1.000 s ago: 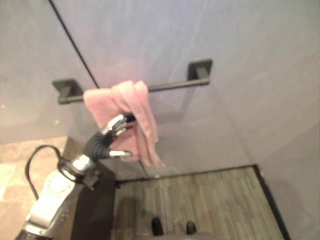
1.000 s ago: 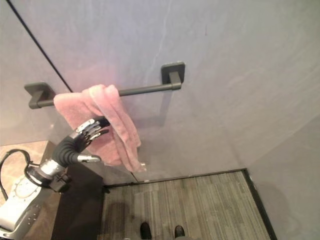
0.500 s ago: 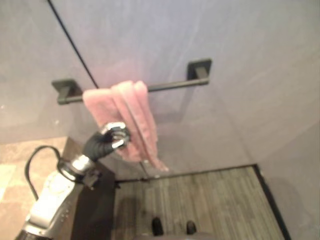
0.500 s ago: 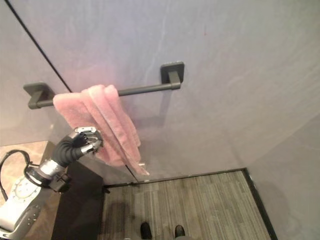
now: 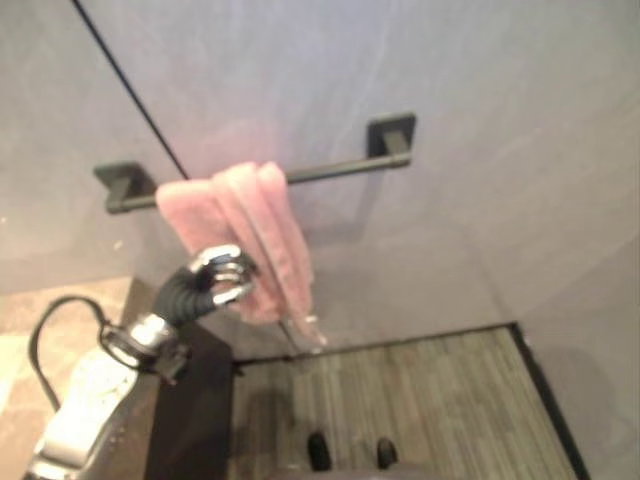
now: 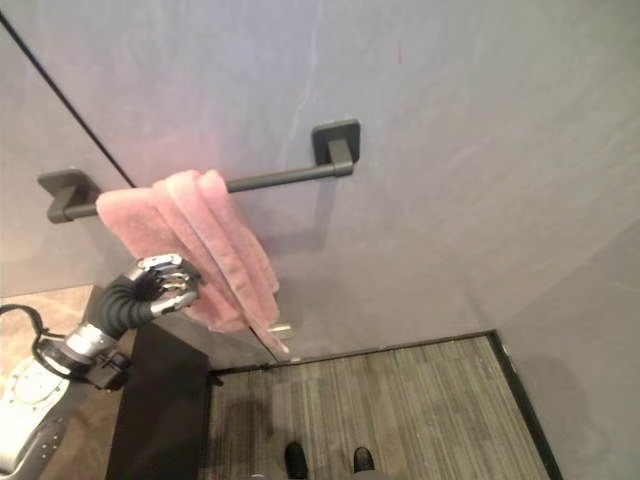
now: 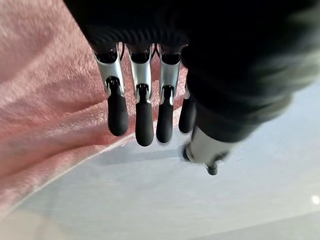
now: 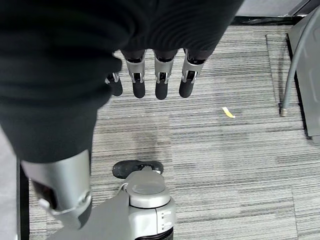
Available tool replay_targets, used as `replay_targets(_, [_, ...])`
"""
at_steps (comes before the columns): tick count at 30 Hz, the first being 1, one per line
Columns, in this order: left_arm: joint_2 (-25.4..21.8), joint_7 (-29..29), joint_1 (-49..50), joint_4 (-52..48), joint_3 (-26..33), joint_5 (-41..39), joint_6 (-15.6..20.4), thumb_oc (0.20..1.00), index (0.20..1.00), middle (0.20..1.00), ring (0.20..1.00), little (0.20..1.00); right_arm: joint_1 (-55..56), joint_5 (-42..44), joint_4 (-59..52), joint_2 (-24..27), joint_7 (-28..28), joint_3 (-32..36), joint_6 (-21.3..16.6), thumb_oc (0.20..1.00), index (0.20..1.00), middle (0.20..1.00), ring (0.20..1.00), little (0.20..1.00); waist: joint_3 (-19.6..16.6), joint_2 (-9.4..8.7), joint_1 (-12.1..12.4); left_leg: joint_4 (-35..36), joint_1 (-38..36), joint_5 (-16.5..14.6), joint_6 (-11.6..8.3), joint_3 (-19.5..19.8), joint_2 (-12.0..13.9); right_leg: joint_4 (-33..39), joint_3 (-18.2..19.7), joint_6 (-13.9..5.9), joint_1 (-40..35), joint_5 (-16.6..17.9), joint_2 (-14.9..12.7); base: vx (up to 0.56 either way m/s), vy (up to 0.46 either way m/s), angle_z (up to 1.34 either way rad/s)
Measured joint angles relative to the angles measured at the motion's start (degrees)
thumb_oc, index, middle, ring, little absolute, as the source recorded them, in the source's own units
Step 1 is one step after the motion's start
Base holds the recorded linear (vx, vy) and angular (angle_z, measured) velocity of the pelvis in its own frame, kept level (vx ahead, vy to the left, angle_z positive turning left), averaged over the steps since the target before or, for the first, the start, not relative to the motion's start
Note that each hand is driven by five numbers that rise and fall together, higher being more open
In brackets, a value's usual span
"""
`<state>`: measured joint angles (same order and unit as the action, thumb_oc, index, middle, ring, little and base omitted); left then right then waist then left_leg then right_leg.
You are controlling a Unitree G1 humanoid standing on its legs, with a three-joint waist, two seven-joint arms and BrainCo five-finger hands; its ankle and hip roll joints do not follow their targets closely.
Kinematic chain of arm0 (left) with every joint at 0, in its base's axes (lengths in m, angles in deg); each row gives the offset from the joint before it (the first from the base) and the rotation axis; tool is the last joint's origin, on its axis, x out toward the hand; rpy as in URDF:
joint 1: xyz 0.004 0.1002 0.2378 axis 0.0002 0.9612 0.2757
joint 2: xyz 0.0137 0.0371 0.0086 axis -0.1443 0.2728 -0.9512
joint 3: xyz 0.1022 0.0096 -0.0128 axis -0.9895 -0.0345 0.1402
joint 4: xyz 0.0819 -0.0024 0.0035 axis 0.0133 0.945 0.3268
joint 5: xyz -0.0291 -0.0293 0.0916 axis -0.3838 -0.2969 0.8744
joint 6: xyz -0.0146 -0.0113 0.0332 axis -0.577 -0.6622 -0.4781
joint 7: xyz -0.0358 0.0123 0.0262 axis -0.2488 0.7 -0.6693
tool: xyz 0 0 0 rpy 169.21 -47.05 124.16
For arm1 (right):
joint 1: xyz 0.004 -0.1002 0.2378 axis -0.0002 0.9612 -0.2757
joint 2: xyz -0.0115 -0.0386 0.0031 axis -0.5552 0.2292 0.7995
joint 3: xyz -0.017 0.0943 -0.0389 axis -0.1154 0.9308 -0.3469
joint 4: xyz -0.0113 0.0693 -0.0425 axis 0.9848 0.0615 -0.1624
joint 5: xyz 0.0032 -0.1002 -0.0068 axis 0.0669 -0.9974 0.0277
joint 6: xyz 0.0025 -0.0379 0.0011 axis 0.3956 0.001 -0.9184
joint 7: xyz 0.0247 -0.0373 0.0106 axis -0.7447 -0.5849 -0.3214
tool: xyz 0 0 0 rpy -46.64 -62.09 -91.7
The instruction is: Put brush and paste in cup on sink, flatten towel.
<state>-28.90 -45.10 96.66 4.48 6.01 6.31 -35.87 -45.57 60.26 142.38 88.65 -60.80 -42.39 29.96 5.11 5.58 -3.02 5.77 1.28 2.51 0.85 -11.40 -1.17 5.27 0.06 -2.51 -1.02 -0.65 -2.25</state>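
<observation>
The pink towel [image 6: 195, 240] is bunched on the towel bar [image 6: 280, 178]. The left hand [image 6: 165, 285], fingers loosely curled and empty, is seen at its seven o'clock, touching it.

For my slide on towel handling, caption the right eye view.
Left robot hand against a bunched pink towel on a dark wall bar.

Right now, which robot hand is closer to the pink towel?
The left. The left hand is up against the pink towel hanging on the bar, fingers curled. The right hand hangs low over the floor, away from it.
</observation>
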Motion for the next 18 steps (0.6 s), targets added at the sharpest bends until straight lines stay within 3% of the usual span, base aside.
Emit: replay_targets(18, [0.0,0.0,-1.0,-0.4,0.3,-0.1,0.0,1.000,1.000,1.000,1.000,1.000,-1.2,0.0,1.7,0.0,-0.5,-1.6,0.0,1.000,1.000,1.000,1.000,1.000,0.2,-0.18,0.3,0.0,0.8,0.0,-0.02,0.4,0.0,0.0,-0.6,0.09,0.7,0.0,0.1,0.00,-0.004,0.01])
